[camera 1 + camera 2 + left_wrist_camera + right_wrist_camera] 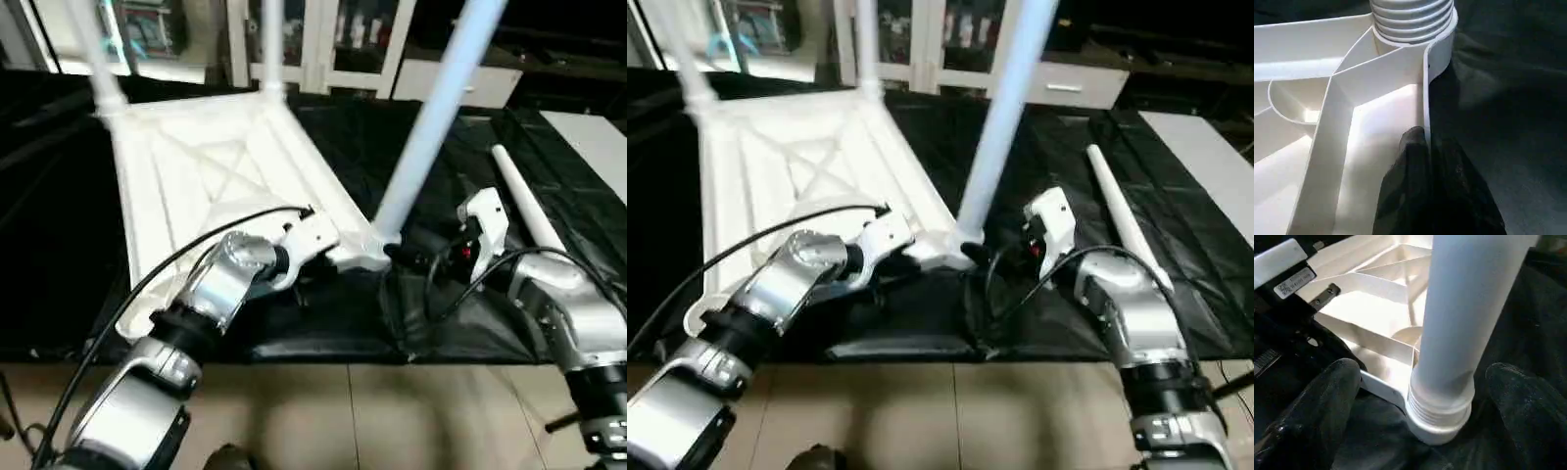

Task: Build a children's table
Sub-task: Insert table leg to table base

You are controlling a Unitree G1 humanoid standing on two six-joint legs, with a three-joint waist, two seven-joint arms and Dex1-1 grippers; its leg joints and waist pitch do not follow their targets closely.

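Note:
The white tabletop (196,166) lies upside down on a black cloth, its ribbed X-braced underside facing up. Two legs (93,59) stand in its far corners. A third leg (431,117) stands in the near right corner socket, leaning right, with its threads (1413,19) partly showing. A fourth leg (524,201) lies loose on the cloth at the right. My left gripper (1425,147) is shut on the tabletop's rim just beside that socket. My right gripper (1435,401) is open, with one finger (1327,401) on each side of the third leg's base, not touching it.
A white cabinet with glass doors (323,39) stands behind the table. A white board (598,147) lies at the far right. The black cloth (441,166) ends at tan floor tiles (372,411) in front, near my arms.

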